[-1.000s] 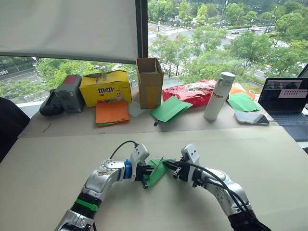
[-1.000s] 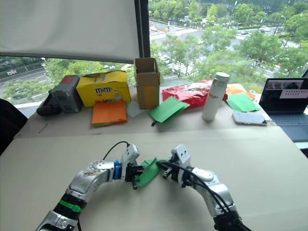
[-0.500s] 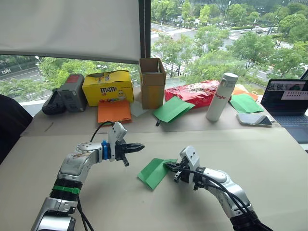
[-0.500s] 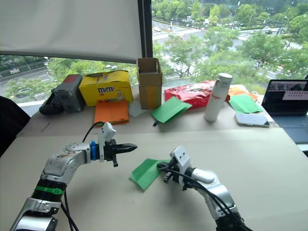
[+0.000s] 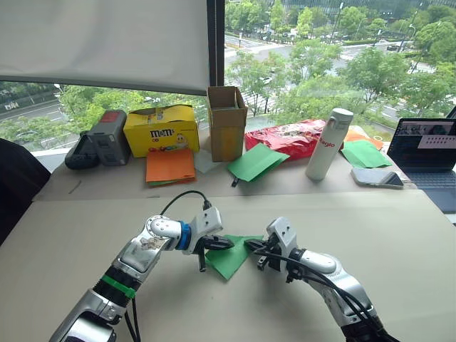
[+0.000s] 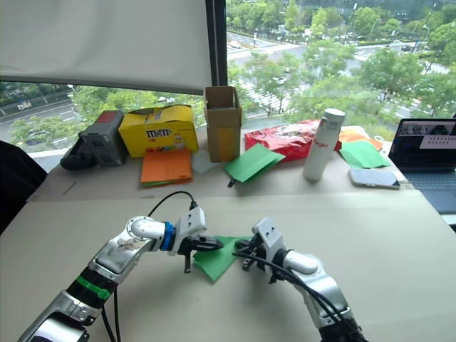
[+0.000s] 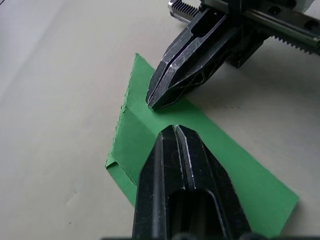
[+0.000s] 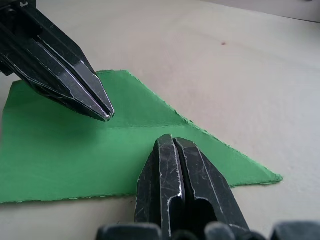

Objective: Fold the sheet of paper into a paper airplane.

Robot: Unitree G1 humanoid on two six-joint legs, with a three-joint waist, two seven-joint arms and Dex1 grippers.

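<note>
Left pincer (image 5: 219, 244) pressed together, tip down on the paper airplane (image 5: 231, 255), a flat folded green wedge on the tabletop (image 5: 64, 249) between both arms. Right pincer (image 5: 251, 245) also pressed together, at its right edge. Paper looks light, thin, slippery, tears easily; pinch at layered creases.

Legible markings, head camera views:

1. Yellow box (image 5: 161, 130), upper left of centre at the table's far edge: "m&m's" logo on its front face.
2. White bottle (image 5: 327, 143), upper right: a red word running across its side (looks like "Magic", not certain).

Laptop screen at the right edge: content too small to read.
</note>
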